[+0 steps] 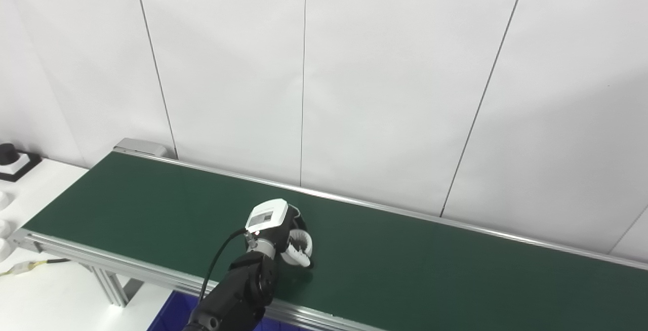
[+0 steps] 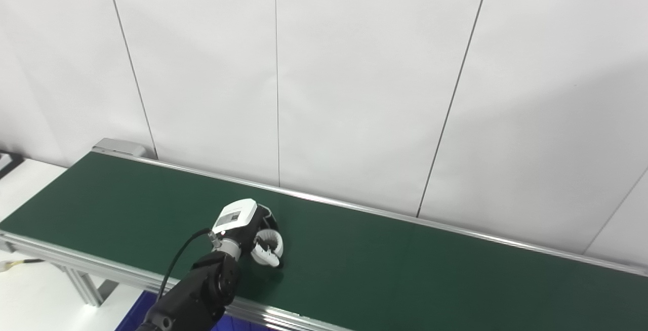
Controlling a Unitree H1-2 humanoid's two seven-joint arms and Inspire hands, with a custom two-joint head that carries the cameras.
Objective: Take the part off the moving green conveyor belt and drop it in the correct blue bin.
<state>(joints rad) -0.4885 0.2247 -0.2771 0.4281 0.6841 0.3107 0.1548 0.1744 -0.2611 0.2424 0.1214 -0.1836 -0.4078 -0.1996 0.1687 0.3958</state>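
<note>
White wall panels, smooth and split by thin dark seams, are rising behind the work. One part point(image 1: 297, 249), a white ring-shaped piece with a hollow centre and a glossy plastic look, is sitting on the conveyor belt point(image 1: 405, 260) about midway between its front and back edges, left of the middle. One hand is showing: the left hand point(image 1: 276, 230), black with a white rectangular back plate, is reaching over the belt with its fingers wrapped around the ring. Its dark arm is coming up from the bottom edge with one black cable looping beside it. Matte dark green and flat, the belt is running between two silver aluminium rails. One blue bin point(image 1: 174, 316) is peeking out below the front rail. To the left, a white surface point(image 1: 45, 295) is carrying a black knob on a white base point(image 1: 12, 161).
</note>
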